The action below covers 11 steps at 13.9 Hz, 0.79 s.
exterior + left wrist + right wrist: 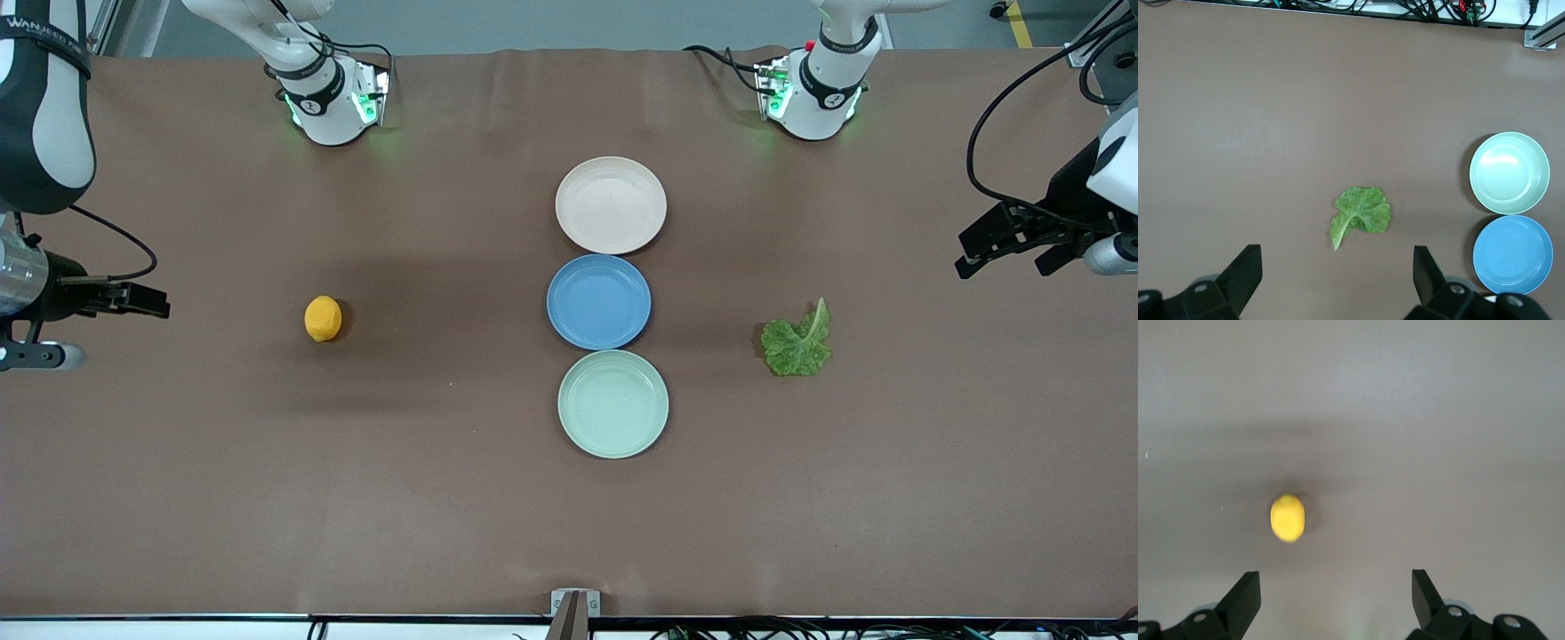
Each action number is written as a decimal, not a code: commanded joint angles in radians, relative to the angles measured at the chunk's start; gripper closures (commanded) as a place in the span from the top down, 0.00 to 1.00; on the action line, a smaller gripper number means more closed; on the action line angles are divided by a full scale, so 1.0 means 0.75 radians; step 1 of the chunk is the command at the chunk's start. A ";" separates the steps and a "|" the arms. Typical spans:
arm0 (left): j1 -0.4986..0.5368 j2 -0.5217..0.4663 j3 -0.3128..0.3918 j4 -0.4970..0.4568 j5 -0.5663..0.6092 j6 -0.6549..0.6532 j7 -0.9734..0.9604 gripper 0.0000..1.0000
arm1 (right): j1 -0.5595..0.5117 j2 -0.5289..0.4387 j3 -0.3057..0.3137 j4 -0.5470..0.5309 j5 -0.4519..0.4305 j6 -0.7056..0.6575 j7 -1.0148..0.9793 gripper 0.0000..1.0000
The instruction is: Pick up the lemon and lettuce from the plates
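Counter point(267, 489): brown, carries everything listed.
Plates: beige plate point(611, 204), blue plate point(598, 301) and green plate point(613, 404) in a touching row, green nearest the front camera; all bare.
Left gripper point(991, 246): over the counter's left-arm end, jaws wide open, empty.
Right gripper point(142, 300): over the right-arm end, jaws wide open, empty.
Lettuce point(797, 342): on the counter, toward the left arm's end.
Lemon point(323, 318): on the counter, toward the right arm's end.

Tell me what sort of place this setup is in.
Probably a robotics lab or test bench: two robot arms are bolted along a table covered in plain brown sheeting, cables run along its edge, and only a few props sit out, such as the lemon and lettuce.
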 commanded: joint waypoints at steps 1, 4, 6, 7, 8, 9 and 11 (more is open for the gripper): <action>0.003 -0.009 -0.003 0.015 0.030 -0.027 0.022 1.00 | -0.008 -0.031 0.010 0.008 0.028 -0.059 0.003 1.00; 0.003 -0.009 -0.005 0.015 0.030 -0.027 0.022 1.00 | -0.014 -0.098 0.004 -0.049 0.067 -0.044 0.005 1.00; 0.001 -0.007 -0.005 0.015 0.030 -0.027 0.022 1.00 | -0.008 -0.172 0.006 -0.137 0.067 0.009 0.030 1.00; 0.003 -0.007 -0.005 0.015 0.030 -0.027 0.022 1.00 | -0.008 -0.207 0.006 -0.172 0.067 0.029 0.032 1.00; 0.003 -0.007 -0.005 0.015 0.030 -0.027 0.022 1.00 | -0.006 -0.229 0.006 -0.185 0.067 0.035 0.030 1.00; 0.003 -0.009 -0.005 0.015 0.030 -0.027 0.022 1.00 | -0.004 -0.242 0.008 -0.185 0.065 0.031 0.030 1.00; 0.001 -0.007 -0.005 0.015 0.030 -0.027 0.020 1.00 | 0.012 -0.275 0.006 -0.205 0.065 0.033 0.030 1.00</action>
